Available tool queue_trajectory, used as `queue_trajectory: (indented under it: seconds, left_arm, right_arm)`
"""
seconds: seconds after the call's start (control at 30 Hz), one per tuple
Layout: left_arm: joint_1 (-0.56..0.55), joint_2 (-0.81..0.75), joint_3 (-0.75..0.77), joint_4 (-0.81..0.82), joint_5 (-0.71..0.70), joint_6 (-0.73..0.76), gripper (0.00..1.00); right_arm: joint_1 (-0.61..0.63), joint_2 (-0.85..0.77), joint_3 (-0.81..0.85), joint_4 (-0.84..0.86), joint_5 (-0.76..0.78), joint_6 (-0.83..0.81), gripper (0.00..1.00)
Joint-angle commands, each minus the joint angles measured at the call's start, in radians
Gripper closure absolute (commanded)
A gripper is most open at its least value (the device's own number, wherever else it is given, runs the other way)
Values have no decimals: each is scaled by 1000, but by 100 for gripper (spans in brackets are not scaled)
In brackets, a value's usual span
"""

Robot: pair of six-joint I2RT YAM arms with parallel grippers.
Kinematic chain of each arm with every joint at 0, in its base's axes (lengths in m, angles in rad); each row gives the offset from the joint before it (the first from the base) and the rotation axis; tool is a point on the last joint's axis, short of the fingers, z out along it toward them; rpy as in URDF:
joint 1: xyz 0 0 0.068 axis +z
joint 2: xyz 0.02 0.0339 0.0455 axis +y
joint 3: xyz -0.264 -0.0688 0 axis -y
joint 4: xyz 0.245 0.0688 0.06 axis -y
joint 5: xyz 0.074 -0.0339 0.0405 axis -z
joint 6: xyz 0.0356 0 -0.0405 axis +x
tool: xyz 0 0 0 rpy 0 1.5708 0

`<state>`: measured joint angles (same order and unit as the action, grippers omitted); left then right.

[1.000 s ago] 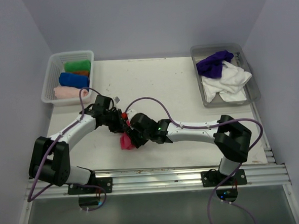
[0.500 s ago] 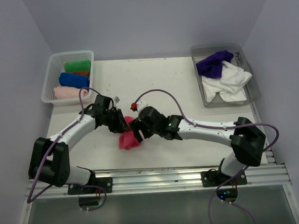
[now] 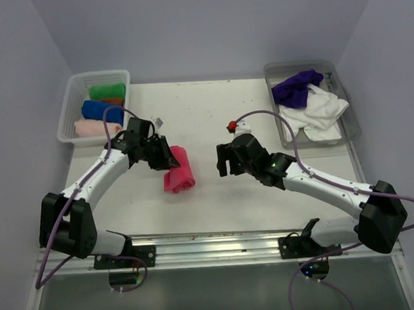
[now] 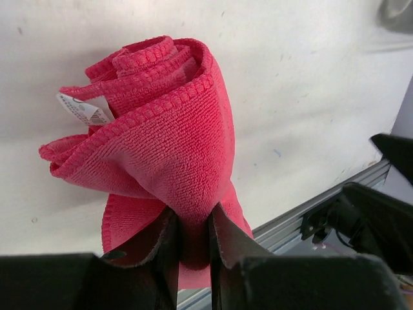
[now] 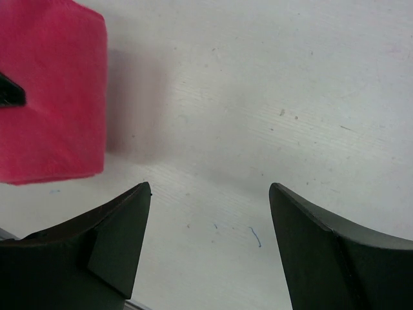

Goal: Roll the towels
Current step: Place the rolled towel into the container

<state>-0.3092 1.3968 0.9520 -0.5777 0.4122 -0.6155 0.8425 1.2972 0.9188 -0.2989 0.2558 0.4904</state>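
Observation:
A rolled red towel (image 3: 178, 169) hangs in my left gripper (image 3: 170, 159), lifted off the white table. In the left wrist view the roll (image 4: 155, 135) shows its spiral end and a white label, and my left gripper (image 4: 192, 223) is shut on its lower fold. My right gripper (image 3: 226, 160) is open and empty to the right of the roll; in the right wrist view my right gripper (image 5: 210, 194) spreads wide over bare table, with the red towel (image 5: 51, 97) at the top left.
A white basket (image 3: 68, 107) at the back left holds green, orange, blue and pink rolled towels. A grey tray (image 3: 349, 122) at the back right holds a purple towel (image 3: 296, 88) and a white towel (image 3: 315, 113), both crumpled. A metal rail runs along the near edge.
My right gripper has let go of the red towel and drawn back to the right. My left gripper has lifted the roll and carried it slightly up and back.

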Motion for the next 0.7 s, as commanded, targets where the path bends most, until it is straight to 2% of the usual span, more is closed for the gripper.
queue_trajectory:
  seconds: [0.0,0.07,0.2,0.33,0.4,0.53,0.67]
  left_arm:
    - [31,-1,155,-22,-42,19,85]
    - [58,11,212,-24,-55,7,85]
    - [148,62,428,-25,-44,-9,83]
    - [307,129,585,-45,-52,-27,83]
    - [381,171,635,-28,-5,-49,82]
    - [571,226,660,48,94,-118,82]
    - [662,278,637,188,143,-217,81]
  right_arm:
    - [-8,-52,-26,-32,34,36,22]
    - [-10,-74,-37,-40,37,43,22]
    - [-8,-96,-63,-37,31,57,22]
    - [-10,-122,-80,-43,31,59,23]
    - [-10,-134,-77,-54,31,57,23]
    - [-10,-138,-60,-72,8,56,23]
    - [-10,-101,-43,-52,-29,73,23]
